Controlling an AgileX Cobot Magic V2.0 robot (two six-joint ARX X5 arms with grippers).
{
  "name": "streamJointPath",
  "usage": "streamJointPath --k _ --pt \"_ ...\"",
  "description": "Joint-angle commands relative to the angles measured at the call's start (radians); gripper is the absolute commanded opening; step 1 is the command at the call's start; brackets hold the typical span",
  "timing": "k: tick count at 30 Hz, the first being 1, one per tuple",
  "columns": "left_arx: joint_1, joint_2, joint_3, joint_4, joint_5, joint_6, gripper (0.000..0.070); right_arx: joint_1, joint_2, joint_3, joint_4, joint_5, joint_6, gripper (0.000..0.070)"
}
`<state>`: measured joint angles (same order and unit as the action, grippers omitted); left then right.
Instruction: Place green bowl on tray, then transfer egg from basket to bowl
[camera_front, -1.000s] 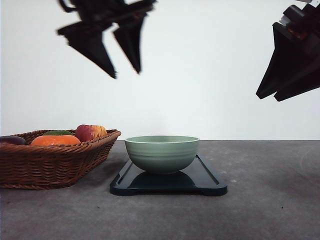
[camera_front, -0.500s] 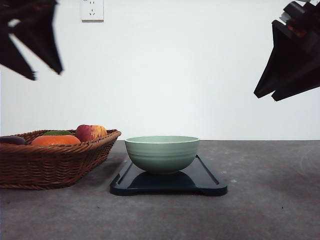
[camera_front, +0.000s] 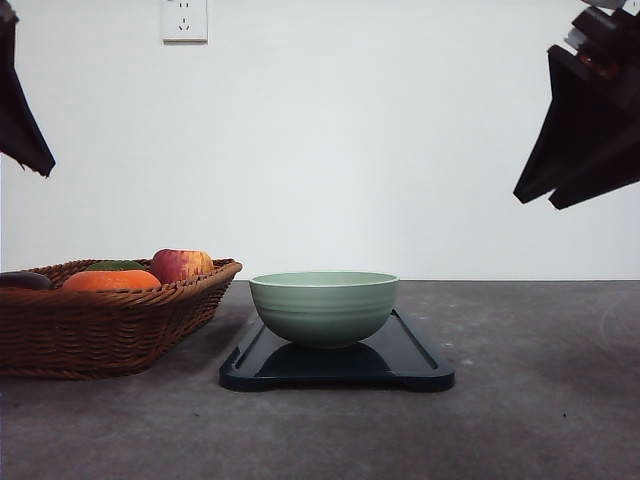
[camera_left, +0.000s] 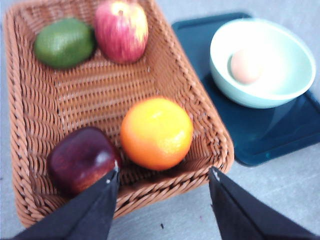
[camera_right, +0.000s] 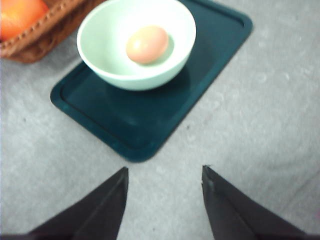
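The green bowl (camera_front: 323, 307) sits upright on the tray (camera_front: 420, 360), toward the end of the tray nearest the basket (camera_front: 60, 335); the egg (camera_right: 147, 44) lies inside the bowl, resting on its floor a little off centre, so both steps of the task look done as things lie.

The left gripper (camera_left: 164, 175) hangs above the basket's near rim with its fingers spread apart and nothing between them; the right gripper (camera_right: 165, 175) hangs over bare table just beyond the tray's corner, fingers likewise parted and empty.

Left in the basket are an apple (camera_left: 121, 30), a green fruit (camera_left: 64, 42), an orange fruit (camera_left: 156, 132) and a dark red fruit (camera_left: 82, 160) (the last two lie touching or nearly so, near the rim under the left gripper).

As a judgement: the egg is light, smooth and brittle, likely to roll on the bowl's curved floor; if it had to be lifted again, a gentle pinch across its narrow middle would suit, with little squeeze. The bowl looks rigid and glossy inside, best taken by the rim; a knock to the bowl could set the egg rolling.
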<state>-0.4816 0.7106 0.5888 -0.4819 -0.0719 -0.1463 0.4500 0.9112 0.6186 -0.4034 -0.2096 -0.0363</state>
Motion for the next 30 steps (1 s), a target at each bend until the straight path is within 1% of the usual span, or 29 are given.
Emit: streamJointPath --k 1,2,3,4,5,6,9,24,27,30 --pt "-0.003 0.004 0.008 0.004 0.004 0.002 0.0342 0.006 0.008 0.002 0.005 -0.003 0.009 0.0286" --pt "-0.003 0.004 0.008 0.004 0.004 0.004 0.0264 0.006 0.008 0.002 0.006 -0.002 0.009 0.0227" --pt "-0.003 0.004 0.008 0.004 0.005 0.004 0.0105 0.006 0.008 0.002 0.007 -0.001 0.009 0.0099" --pt "-0.003 0.004 0.008 0.005 0.005 0.004 0.0049 0.006 0.008 0.002 0.009 0.000 0.007 0.0037" --pt "-0.003 0.004 0.009 0.006 0.004 0.004 0.0016 0.006 0.008 0.002 0.011 -0.002 0.006 0.0011" --pt "-0.003 0.004 0.009 0.007 0.004 0.005 0.0001 0.006 0.008 0.002 0.013 -0.004 0.007 0.0016" --pt "-0.003 0.003 0.009 0.007 0.005 0.003 0.0000 0.006 0.008 0.002 0.007 -0.019 0.006 0.0016" --pt "-0.003 0.003 0.008 0.007 0.005 0.003 0.0000 0.006 0.008 0.002 0.014 -0.019 0.006 0.0016" --pt "0.032 -0.026 0.001 0.012 0.003 0.066 0.0000 0.006 0.008 0.002 0.014 -0.019 0.006 0.0016" --pt "0.104 -0.086 -0.038 0.046 0.038 0.052 0.0000 0.006 0.008 0.002 0.014 -0.019 0.006 0.0016"
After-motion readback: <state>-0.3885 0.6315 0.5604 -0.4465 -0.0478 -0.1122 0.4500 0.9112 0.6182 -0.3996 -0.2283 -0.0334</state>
